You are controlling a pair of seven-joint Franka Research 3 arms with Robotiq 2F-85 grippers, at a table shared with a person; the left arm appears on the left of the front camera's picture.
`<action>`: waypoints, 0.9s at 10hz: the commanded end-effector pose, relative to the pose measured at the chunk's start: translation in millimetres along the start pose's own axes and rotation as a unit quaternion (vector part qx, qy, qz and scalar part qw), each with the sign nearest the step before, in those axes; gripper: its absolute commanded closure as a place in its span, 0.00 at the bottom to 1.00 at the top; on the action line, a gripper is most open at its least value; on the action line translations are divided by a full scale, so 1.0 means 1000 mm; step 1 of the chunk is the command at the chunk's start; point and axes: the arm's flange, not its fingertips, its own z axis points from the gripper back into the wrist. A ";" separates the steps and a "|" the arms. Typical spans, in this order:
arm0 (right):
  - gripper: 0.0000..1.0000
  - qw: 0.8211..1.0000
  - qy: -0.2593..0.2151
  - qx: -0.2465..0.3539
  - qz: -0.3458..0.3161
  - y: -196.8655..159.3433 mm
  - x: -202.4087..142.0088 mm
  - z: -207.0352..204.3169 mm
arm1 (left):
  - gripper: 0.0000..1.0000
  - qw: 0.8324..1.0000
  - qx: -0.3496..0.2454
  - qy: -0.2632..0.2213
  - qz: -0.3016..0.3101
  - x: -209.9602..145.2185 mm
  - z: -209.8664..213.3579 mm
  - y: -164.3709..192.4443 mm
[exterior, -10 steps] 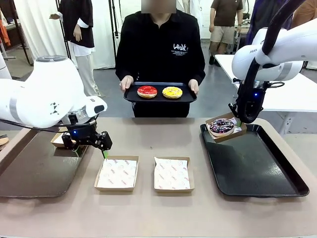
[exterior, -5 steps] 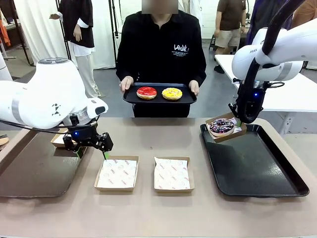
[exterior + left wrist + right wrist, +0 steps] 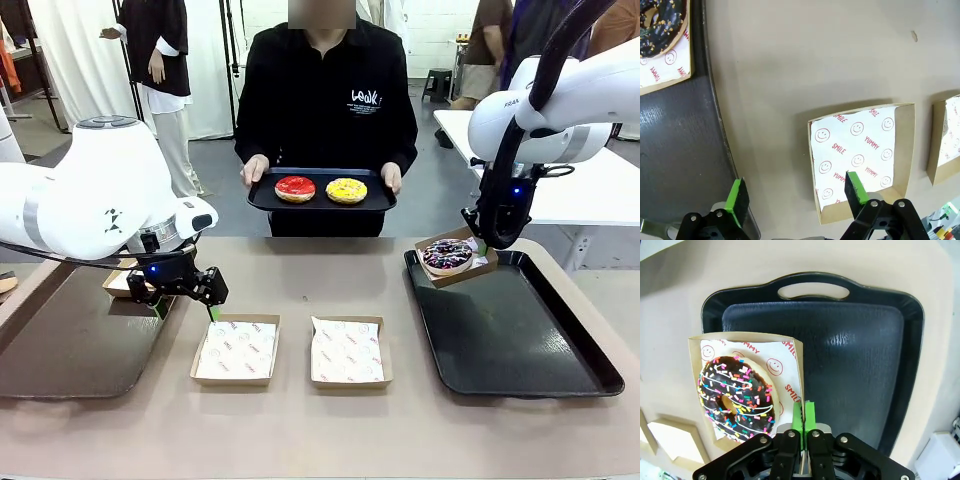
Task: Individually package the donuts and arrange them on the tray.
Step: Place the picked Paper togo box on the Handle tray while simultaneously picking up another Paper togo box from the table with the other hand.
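- Far left: a dark tray (image 3: 60,350) lies on the surface. At its far edge, a chocolate donut (image 3: 657,22) sits in a paper-lined box.
- My left hand (image 3: 186,305) hovers low at that tray's right rim. Its fingers are wide apart and hold nothing.
- Just right of it, and nearer me, is the left empty box (image 3: 236,350). The right empty box (image 3: 347,351) lies beside that one. My left hand is the closer one to both.
- Centre, far side: a person holds a small tray (image 3: 322,203) with a red donut (image 3: 295,187) on the left and a yellow donut (image 3: 346,189) on the right. Neither is boxed.
- Right: my right hand (image 3: 483,245) is clamped on one wall of a box that carries a chocolate donut (image 3: 447,256) with coloured sprinkles.
- That box hangs tilted over the far left corner of the right tray (image 3: 520,340). The tray's bare floor lies toward me and to the right, so I judge that the set-down goes that way.
- Count: four donuts, two boxed and two loose. Four boxes, two of them empty. Three trays, two of them on the surface.
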 end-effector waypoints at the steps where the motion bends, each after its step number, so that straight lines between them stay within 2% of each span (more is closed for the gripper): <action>1: 0.99 1.000 -0.002 0.002 -0.006 0.003 -0.003 -0.005 | 0.00 1.000 -0.007 0.011 -0.015 -0.007 0.002 -0.008; 3: 0.99 1.000 -0.007 -0.001 -0.005 0.005 -0.008 -0.014 | 0.00 1.000 0.002 0.003 -0.024 -0.018 0.001 -0.022; 5: 0.99 1.000 -0.009 -0.006 -0.003 0.006 -0.010 -0.022 | 0.00 1.000 0.012 0.023 0.001 -0.026 -0.010 -0.035; 9: 0.99 1.000 -0.007 0.003 -0.002 0.006 -0.007 -0.037 | 0.00 0.999 0.024 0.029 0.037 -0.026 -0.030 -0.034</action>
